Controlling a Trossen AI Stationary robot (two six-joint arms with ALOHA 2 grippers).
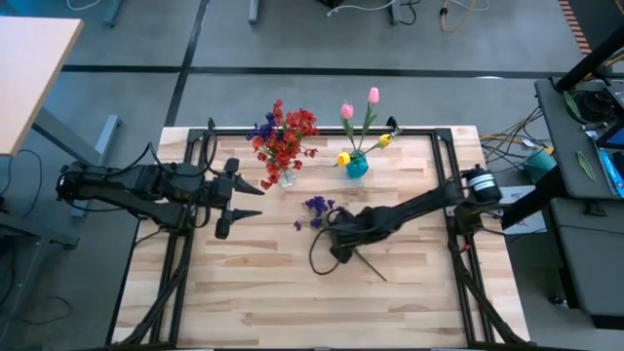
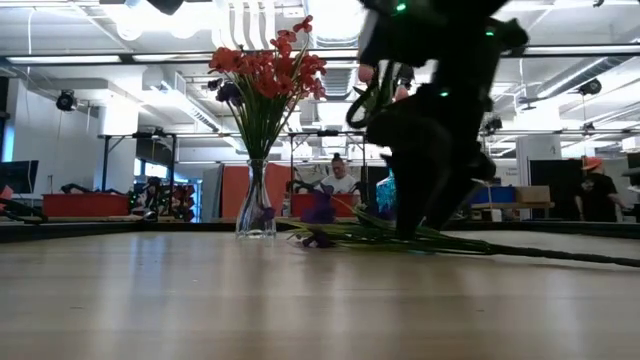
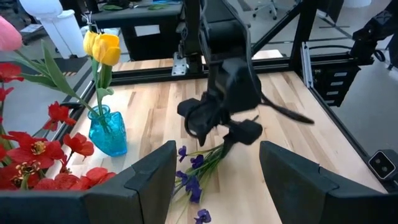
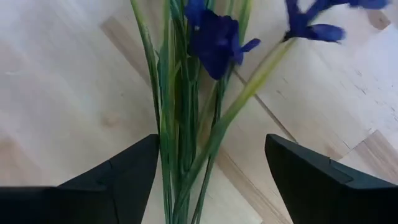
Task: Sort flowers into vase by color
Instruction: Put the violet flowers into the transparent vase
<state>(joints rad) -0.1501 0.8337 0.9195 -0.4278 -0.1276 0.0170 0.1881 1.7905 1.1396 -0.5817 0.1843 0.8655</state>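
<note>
**A:** What does the overhead view show?

**B:** A wooden tabletop [image 1: 292, 292] with two dark arms. The right tool [image 1: 336, 232] is low over a purple flower bunch [image 1: 318, 208] lying flat. The blooms are just ahead of its tips, and the stems run back under it. The left tool [image 1: 234, 198] hangs apart from the bunch, on the side away from the right arm, with its fingers spread and nothing between them. Beyond both tools stand a clear vase of red flowers [image 1: 285, 138] and a blue vase [image 1: 357, 166] with pink and yellow tulips.

**A:** And from tabletop height?

**B:** The right arm comes down from above onto green stems [image 2: 420, 240] lying on the wood. The purple blooms [image 2: 320, 212] lie beside it, towards the clear vase [image 2: 256, 212].

**A:** The left wrist camera?

**B:** Its own two fingers [image 3: 146, 180] stand wide apart. Ahead of them lies the purple bunch [image 3: 194, 177], with the right arm's tool [image 3: 227, 127] over the stems. The blue vase [image 3: 109, 132] stands off to one side.

**A:** The right wrist camera?

**B:** Two dark fingers [image 4: 134, 171] are spread wide. The green stems [image 4: 186, 124] run between them without touching either pad, and a purple bloom [image 4: 214, 40] lies just past the tips.
</note>
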